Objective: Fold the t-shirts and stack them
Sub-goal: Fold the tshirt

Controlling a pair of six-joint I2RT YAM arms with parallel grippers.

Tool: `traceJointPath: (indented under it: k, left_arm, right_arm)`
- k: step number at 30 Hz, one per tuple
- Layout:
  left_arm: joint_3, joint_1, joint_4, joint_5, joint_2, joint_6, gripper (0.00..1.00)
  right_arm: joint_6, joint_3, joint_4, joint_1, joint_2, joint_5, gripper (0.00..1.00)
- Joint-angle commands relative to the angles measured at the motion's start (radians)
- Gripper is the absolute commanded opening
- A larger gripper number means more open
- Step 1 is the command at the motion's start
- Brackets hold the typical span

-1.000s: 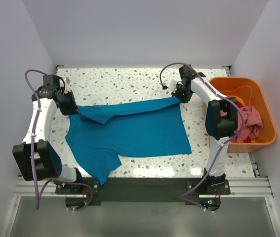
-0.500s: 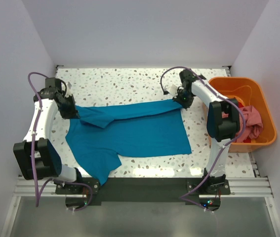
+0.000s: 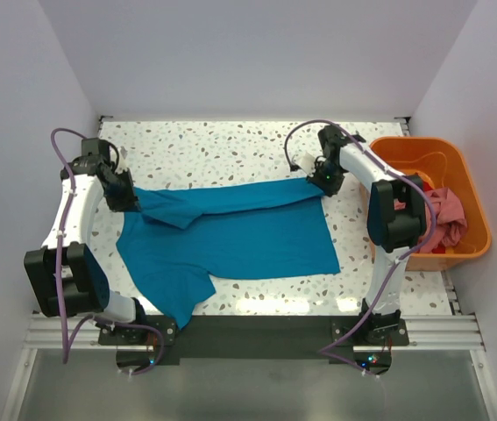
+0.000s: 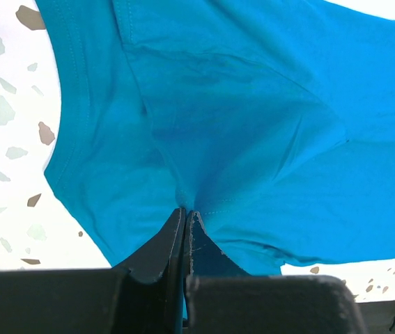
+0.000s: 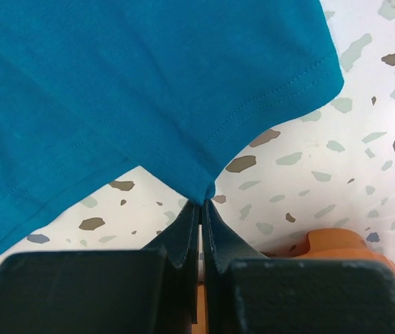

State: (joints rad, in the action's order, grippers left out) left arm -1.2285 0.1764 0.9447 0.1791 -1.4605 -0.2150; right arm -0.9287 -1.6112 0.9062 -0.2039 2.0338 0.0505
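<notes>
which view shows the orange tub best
Top external: nearly the whole orange tub shows, with pink cloth inside. The right wrist view catches only an orange corner; the left wrist view shows none of it.

Teal t-shirt (image 3: 230,237) spread flat, centre; far edge doubled over toward near side; pink t-shirt (image 3: 449,216) crumpled, far right.

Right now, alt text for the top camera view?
A teal t-shirt lies spread on a speckled table, its far edge pinched by the left gripper and right gripper. An orange tub of pink clothes sits at right.
</notes>
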Motion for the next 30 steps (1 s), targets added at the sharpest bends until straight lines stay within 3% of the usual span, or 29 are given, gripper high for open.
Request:
traceJointPath:
  k: [1, 4, 7, 8, 14, 17, 21, 22, 24, 30]
  left_arm:
    - [-0.009, 0.009, 0.000, -0.009, -0.001, 0.025, 0.00]
    - [-0.008, 0.009, 0.003, -0.006, -0.003, 0.035, 0.00]
    - [-0.009, 0.008, 0.020, 0.026, 0.000, 0.077, 0.17]
    - [-0.009, 0.008, 0.025, 0.034, 0.008, 0.089, 0.30]
    - [-0.025, 0.006, 0.036, 0.049, 0.061, 0.210, 0.47]
    - [-0.019, 0.003, -0.041, 0.173, 0.084, 0.343, 0.46]
    - [-0.045, -0.009, -0.078, 0.374, 0.051, 0.604, 0.45]
    - [-0.055, -0.018, -0.061, 0.382, 0.019, 0.679, 0.45]
    - [-0.063, -0.044, -0.105, 0.337, -0.017, 0.690, 0.46]
    - [-0.163, -0.045, -0.155, 0.191, -0.228, 0.605, 0.36]
  right_arm:
    - [-0.024, 0.005, 0.033, -0.006, -0.063, 0.025, 0.00]
    - [-0.030, 0.005, 0.048, -0.009, -0.060, 0.022, 0.00]
    - [-0.027, -0.015, 0.071, -0.009, -0.055, 0.015, 0.10]
    - [-0.025, -0.022, 0.077, -0.008, -0.053, 0.011, 0.22]
    - [0.014, -0.168, 0.155, -0.002, -0.034, 0.021, 0.49]
    - [0.088, -0.259, 0.196, -0.006, 0.002, 0.061, 0.50]
    - [0.165, -0.360, 0.264, -0.043, 0.065, 0.104, 0.43]
    - [0.175, -0.360, 0.264, -0.061, 0.074, 0.106, 0.40]
    - [0.212, -0.342, 0.240, -0.078, 0.091, 0.106, 0.38]
    - [0.320, -0.364, 0.160, -0.103, 0.163, 0.051, 0.34]
